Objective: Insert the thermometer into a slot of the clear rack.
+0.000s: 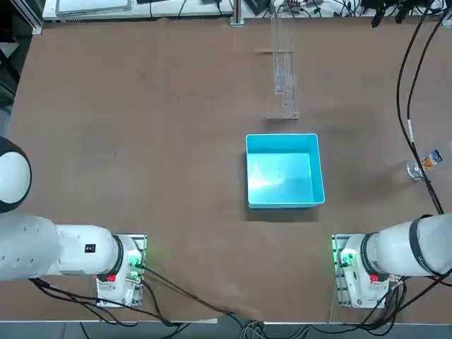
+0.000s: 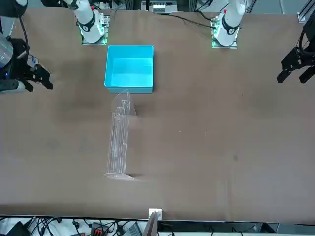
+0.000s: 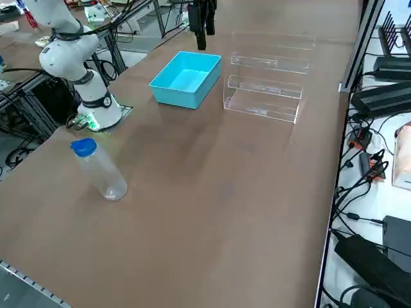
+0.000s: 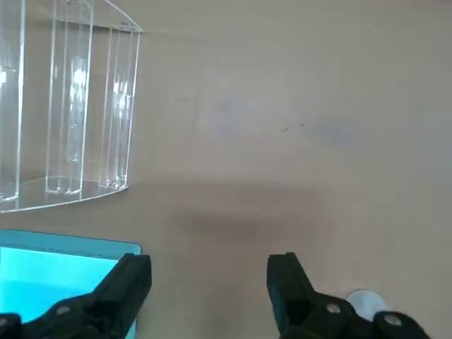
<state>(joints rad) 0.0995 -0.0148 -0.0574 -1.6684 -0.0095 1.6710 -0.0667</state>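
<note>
The clear rack (image 1: 284, 70) stands on the brown table beyond the blue bin, its long axis running away from the robot; it also shows in the front view as the rack (image 2: 119, 137), from the side as the rack (image 3: 264, 96) and in the wrist view as the rack (image 4: 70, 106). I cannot make out the thermometer in any view. My right gripper (image 2: 38, 81) hovers high over the table, beside the blue bin and near the rack. In the wrist view the gripper (image 4: 210, 277) is open, with nothing between its black fingers (image 4: 134, 275).
A bright blue square bin (image 1: 284, 135) sits mid-table between the arm bases and the rack, seen also as the bin (image 2: 129, 47) and the bin (image 3: 176, 96). A small clear bottle (image 1: 424, 164) with a blue cap stands near the right edge, shown upright as the bottle (image 3: 99, 170).
</note>
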